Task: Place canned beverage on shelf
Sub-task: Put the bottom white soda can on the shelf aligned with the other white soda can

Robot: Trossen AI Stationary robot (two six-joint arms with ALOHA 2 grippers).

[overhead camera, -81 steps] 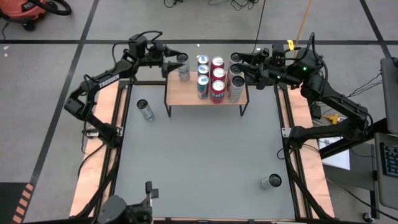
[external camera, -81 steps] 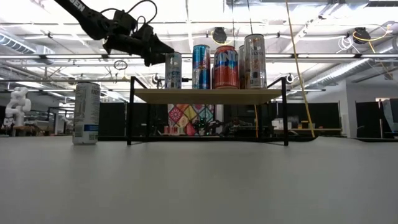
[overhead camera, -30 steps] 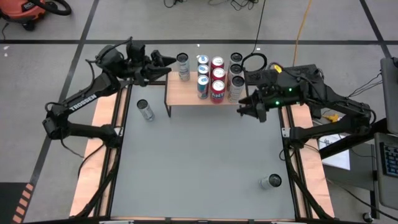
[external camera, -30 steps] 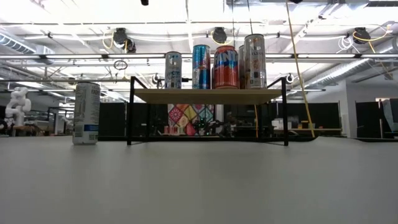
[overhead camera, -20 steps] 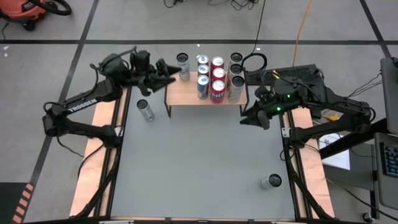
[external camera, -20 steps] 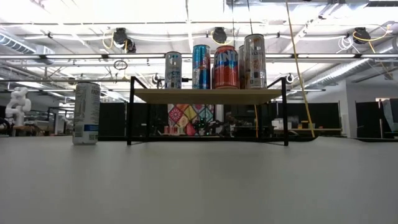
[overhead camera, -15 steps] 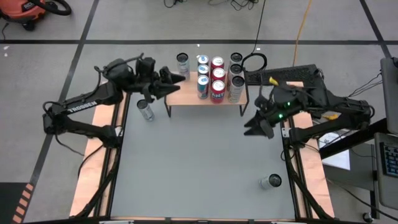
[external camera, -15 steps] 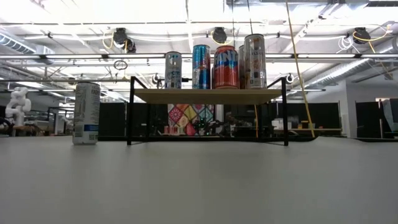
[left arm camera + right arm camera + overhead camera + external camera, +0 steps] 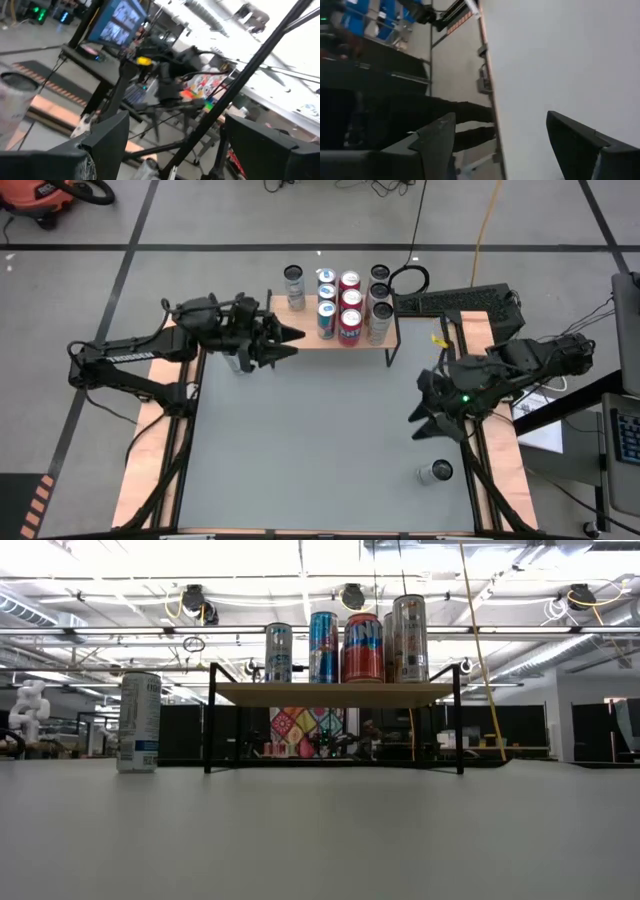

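Below right gripper [image 9: 421, 427]: can [image 9: 435, 472] | jaws open, apart

A red vacuum cleaner [image 9: 45, 200] stands on the floor beyond the table's far left corner; a yellow cable [image 9: 484, 225] runs across the floor behind the table; pale wooden side boards [image 9: 150, 420] edge the grey table [image 9: 320, 440].

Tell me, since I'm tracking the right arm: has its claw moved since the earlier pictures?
Yes. The right claw, open and empty, has pulled away from the shelf toward the loose can on the table.
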